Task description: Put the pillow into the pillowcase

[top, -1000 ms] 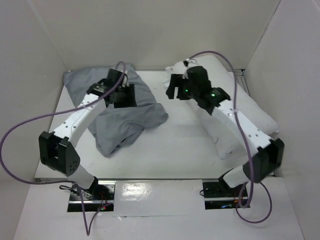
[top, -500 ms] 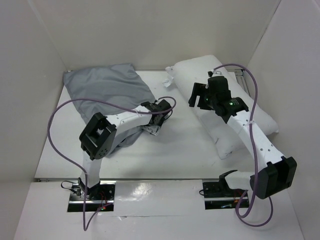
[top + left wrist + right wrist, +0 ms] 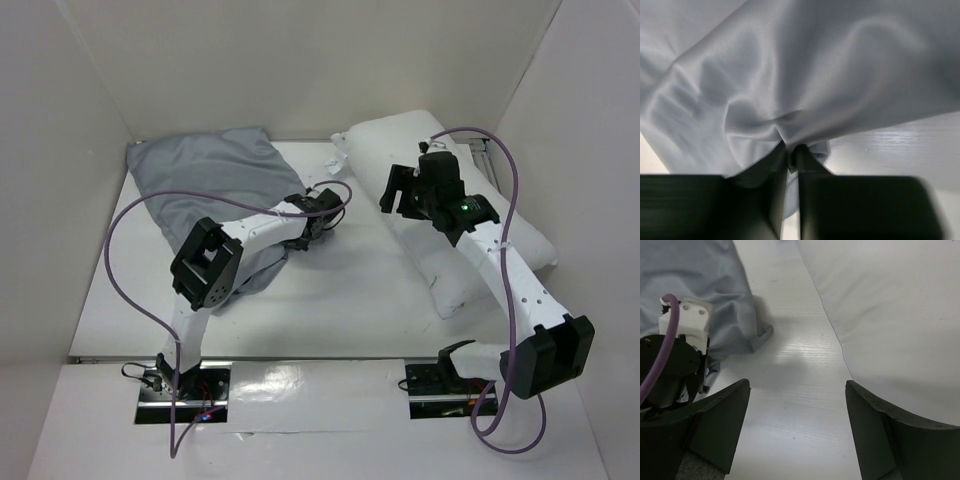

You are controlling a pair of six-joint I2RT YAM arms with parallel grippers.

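1. Firstly, worktop (image 3: 350, 300): white, carrying the pillow (image 3: 385, 140), which lies diagonally across it.
2. Pillowcase (image 3: 210, 170): grey and rumpled, flat to the left of the pillow, not touching it.
3. Right pincer (image 3: 388, 190): jaws wide, empty, hovering over the pillow's left edge.
4. Left pincer (image 3: 791, 150): jaws narrow, pinching the pillowcase fold nearest the pillow.

There's a clear lane of bare table (image 3: 360, 285) between the pillowcase (image 3: 210, 170) and the pillow (image 3: 400, 138), but the left arm (image 3: 262, 226) slants over the pillowcase side of it, and walls (image 3: 300, 60) close off the back and both sides.
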